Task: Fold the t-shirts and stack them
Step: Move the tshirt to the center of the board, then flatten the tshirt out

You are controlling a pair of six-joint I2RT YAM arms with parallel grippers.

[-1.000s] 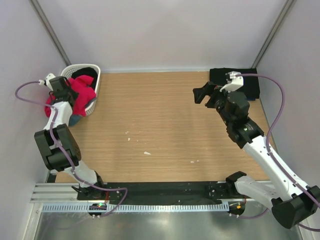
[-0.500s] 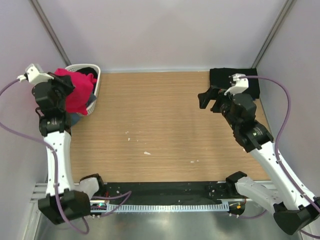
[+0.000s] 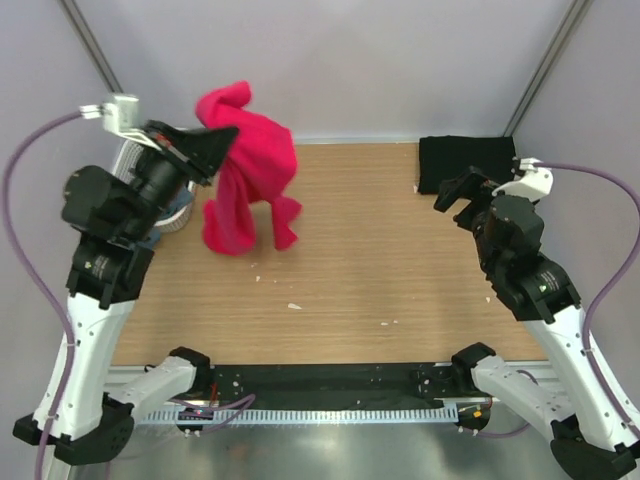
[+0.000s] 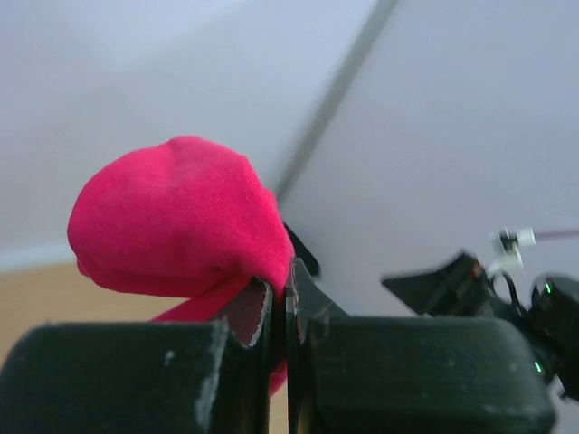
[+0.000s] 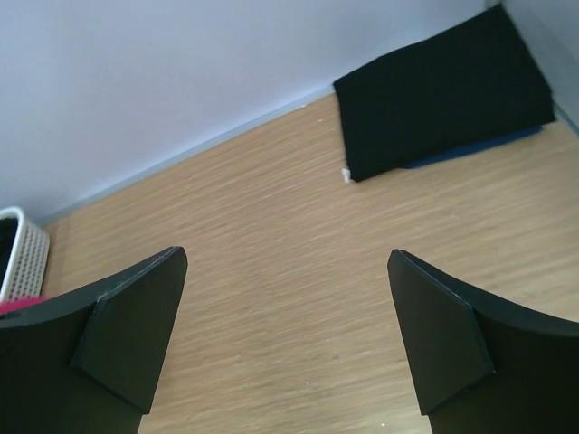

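Note:
My left gripper [image 3: 225, 135] is shut on the crimson-red t-shirt [image 3: 245, 170], which hangs bunched in the air over the far left of the table, its lower end near the wood. In the left wrist view the red cloth [image 4: 176, 221] bulges out above my closed left gripper [image 4: 280, 289]. A folded black t-shirt [image 3: 465, 162] lies at the far right corner, with a blue-grey edge under it in the right wrist view [image 5: 470, 149]. My right gripper [image 3: 460, 195] is open and empty, raised near the black shirt; its fingers [image 5: 127, 325] stand wide apart.
The white lattice basket [image 3: 175, 210] stands at the far left, mostly hidden behind my left arm; its corner also shows in the right wrist view [image 5: 18, 253]. Small white specks [image 3: 293, 305] lie on the wooden table. Walls close in the far side and both flanks.
My left gripper has lifted the red t-shirt out of the basket and swung it up and to the right. My right arm has drawn back to the right.

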